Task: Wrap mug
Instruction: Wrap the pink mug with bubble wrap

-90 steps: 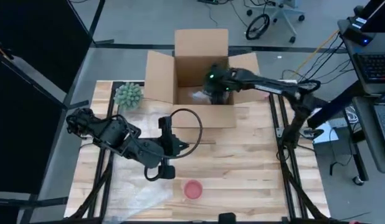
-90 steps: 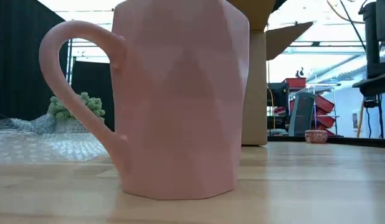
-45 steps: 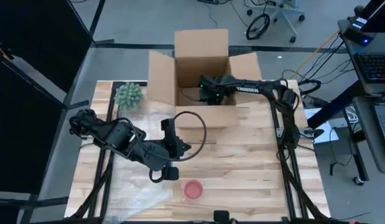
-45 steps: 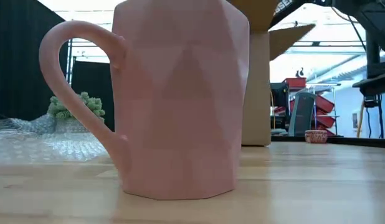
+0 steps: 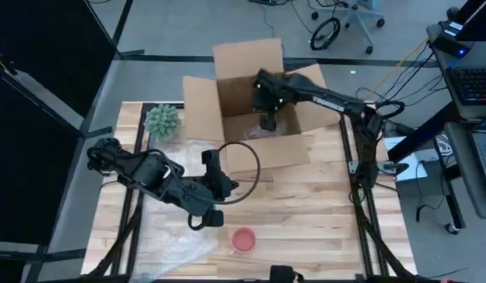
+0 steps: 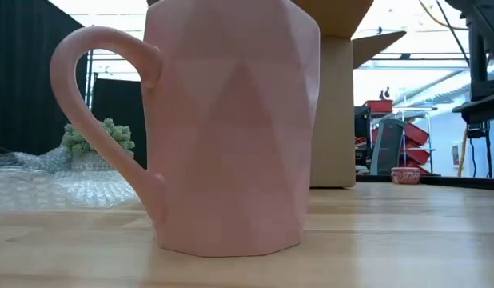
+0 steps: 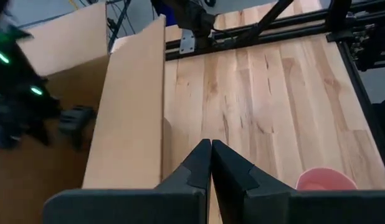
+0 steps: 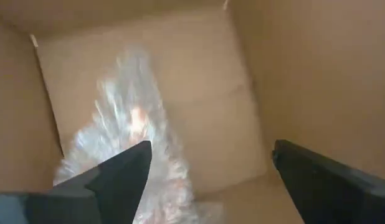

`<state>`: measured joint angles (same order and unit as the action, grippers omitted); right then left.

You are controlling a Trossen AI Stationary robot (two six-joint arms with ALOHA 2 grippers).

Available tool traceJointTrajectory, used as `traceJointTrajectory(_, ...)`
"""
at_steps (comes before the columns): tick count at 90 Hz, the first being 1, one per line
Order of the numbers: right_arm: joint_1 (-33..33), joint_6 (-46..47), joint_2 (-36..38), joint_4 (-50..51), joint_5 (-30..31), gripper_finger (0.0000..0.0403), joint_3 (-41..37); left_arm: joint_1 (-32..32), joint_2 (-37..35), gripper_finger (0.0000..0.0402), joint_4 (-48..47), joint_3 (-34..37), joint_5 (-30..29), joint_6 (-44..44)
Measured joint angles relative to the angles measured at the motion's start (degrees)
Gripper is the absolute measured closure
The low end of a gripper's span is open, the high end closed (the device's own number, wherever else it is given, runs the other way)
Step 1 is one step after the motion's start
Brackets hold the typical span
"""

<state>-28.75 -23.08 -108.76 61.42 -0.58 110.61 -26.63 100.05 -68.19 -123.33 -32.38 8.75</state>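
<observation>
A pink mug (image 5: 243, 240) stands upright on the wooden table near its front edge. It fills the low view (image 6: 231, 128), handle to the left. A bundle of bubble wrap (image 8: 133, 146) with something pinkish inside lies on the floor of the open cardboard box (image 5: 263, 153) at the table's far side. My right gripper (image 8: 208, 168) hangs open above that bundle inside the box (image 5: 268, 119), touching nothing. My left gripper (image 7: 211, 163) is shut over the table's middle (image 5: 230, 187), beside the box's near wall, with nothing between its fingers.
A loose sheet of bubble wrap (image 5: 176, 250) lies at the table's near left corner. A green plant (image 5: 162, 120) stands at the far left, beside the box's flap. A black cable loop (image 5: 241, 165) arches over the left arm's wrist. Bare wood lies right of the mug.
My right gripper has come up off the wrapped bundle inside the box and shifted a little; the bundle stays on the box floor. The box has turned slightly and slid toward the table's near edge. My left gripper has drifted slightly toward the table's right.
</observation>
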Motion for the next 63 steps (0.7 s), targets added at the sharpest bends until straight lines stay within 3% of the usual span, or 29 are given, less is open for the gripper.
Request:
traceJointTrajectory(18,0.1,1.6,3.2,-0.5,-3.7,0.0077,2.3,0.0,0.0,0.0402,-0.1,0.0,0.0,1.4)
traceJointTrajectory(28,1.4,4.3,7.2,-1.7,-9.1,0.0077,2.3,-0.1,0.0,0.0402,-1.4,0.0,0.0,3.3)
traceJointTrajectory(46,10.0,5.1,17.5,-13.0,-11.8,0.008,2.3,-0.1,0.1,0.0402,-1.1,4.3,0.0,7.1)
traceJointTrajectory(63,18.4,7.3,23.7,-11.6,-11.6,0.008,1.5,-1.7,0.1,0.0402,1.5,10.5,0.0,13.7)
